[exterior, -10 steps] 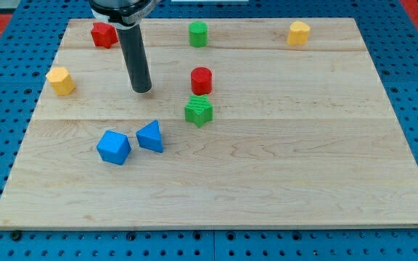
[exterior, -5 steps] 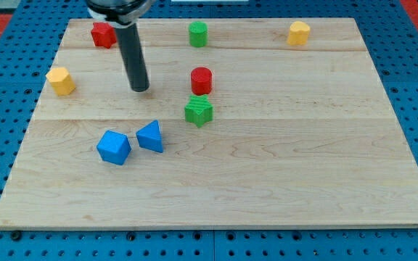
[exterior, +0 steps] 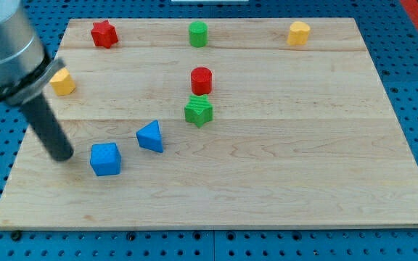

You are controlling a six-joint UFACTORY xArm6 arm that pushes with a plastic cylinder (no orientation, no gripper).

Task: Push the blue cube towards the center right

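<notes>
The blue cube (exterior: 106, 159) lies on the wooden board (exterior: 281, 167) at the lower left. My tip (exterior: 62, 154) rests on the board just left of the cube, with a small gap between them. A blue triangular block (exterior: 151, 136) lies to the right of the cube and slightly above it.
A green star block (exterior: 199, 110) and a red cylinder (exterior: 202, 79) sit near the board's middle. A red star block (exterior: 103, 33), a green cylinder (exterior: 198, 33) and a yellow block (exterior: 299, 32) lie along the top. Another yellow block (exterior: 63, 81) is at the left, partly behind the arm.
My tip has moved from the upper middle of the board down and left to beside the blue cube. The cube has shifted a little left and down and turned.
</notes>
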